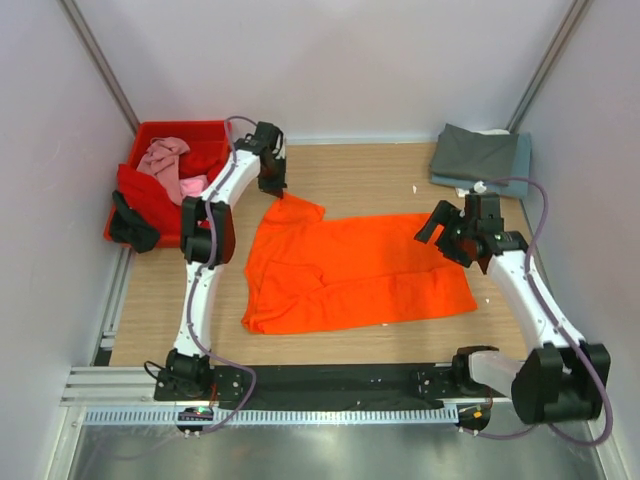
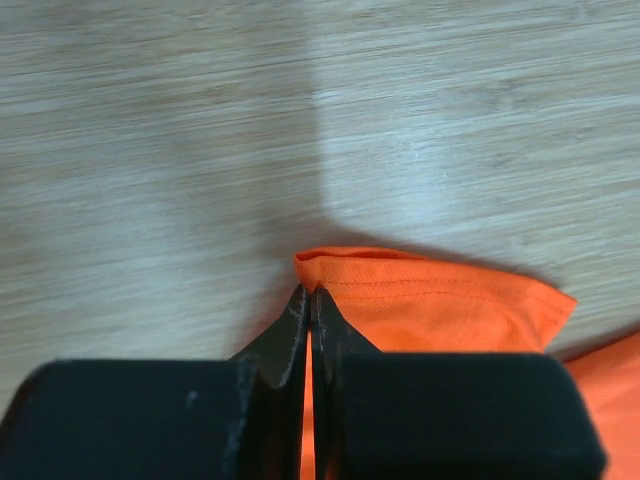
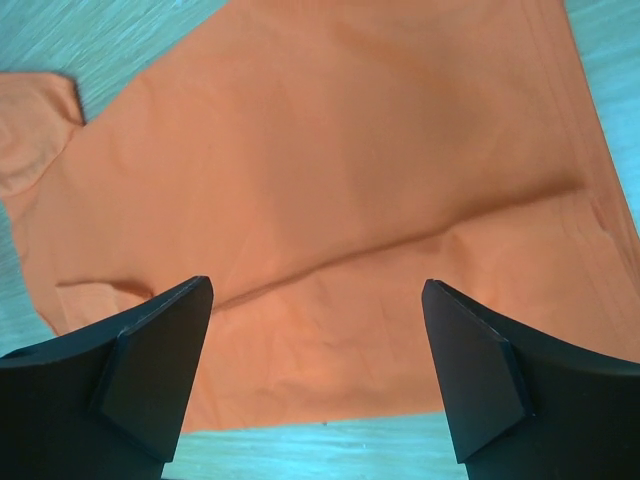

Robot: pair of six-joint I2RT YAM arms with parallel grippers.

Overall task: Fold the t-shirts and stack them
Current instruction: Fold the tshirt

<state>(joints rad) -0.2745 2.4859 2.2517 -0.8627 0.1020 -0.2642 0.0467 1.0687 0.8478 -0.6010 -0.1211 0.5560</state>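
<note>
Currently the left gripper (image 2: 310,292) pinches the sleeve hem of the orange t-shirt (image 1: 350,270), which lies flat at the centre of the table (image 1: 370,170); the right gripper (image 3: 316,288) hovers, jaws spread, above the shirt's right edge; lift the sleeve low, fold it inward, avoid dragging the body.
</note>
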